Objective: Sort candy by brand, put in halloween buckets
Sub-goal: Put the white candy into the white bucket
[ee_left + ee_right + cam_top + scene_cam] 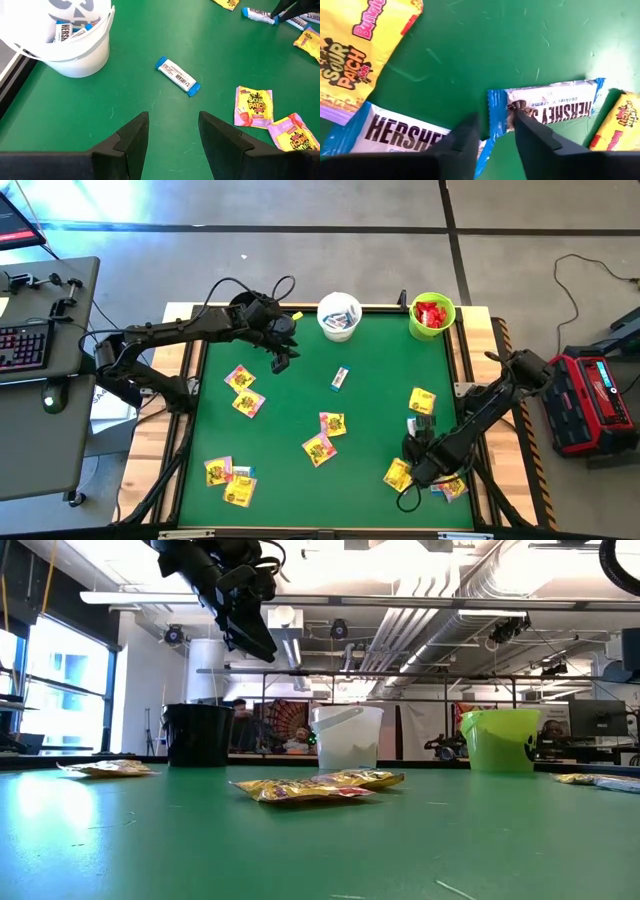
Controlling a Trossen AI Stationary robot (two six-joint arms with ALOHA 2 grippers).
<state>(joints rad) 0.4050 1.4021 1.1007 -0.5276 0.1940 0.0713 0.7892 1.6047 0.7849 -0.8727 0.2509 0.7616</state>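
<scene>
Green worktop (380, 380) with wooden edges; broad bare green in the middle of the high view, between the scattered packets. White bucket (339, 316) and lime green bucket (432, 316) against the upper edge, well apart from each other; black bucket (197, 734) at left in the low view, hidden under the left arm from above. White bucket holding white-and-blue packets, green one holding red packets.

Left gripper (282, 360) raised above the worktop at upper centre-left of the high view, just left of and below the white bucket. Jaws apart, holding nothing, touching nothing. A single white-and-blue bar (178, 76) flat on bare green beyond the jaw tips, near the white bucket, with open room all round it. Two yellow packets (254, 106) off to the right in that wrist view.

Right gripper (424, 461) low at lower right of the high view, close to the right edge, among crowded packets. Jaws narrowly parted, tips down at the blue end of a Hershey's bar (547, 107), not clamped on it. A second Hershey's bar (395, 132) just beside the other jaw; a yellow Sour Patch packet (355, 55) at upper left of that view.
</scene>
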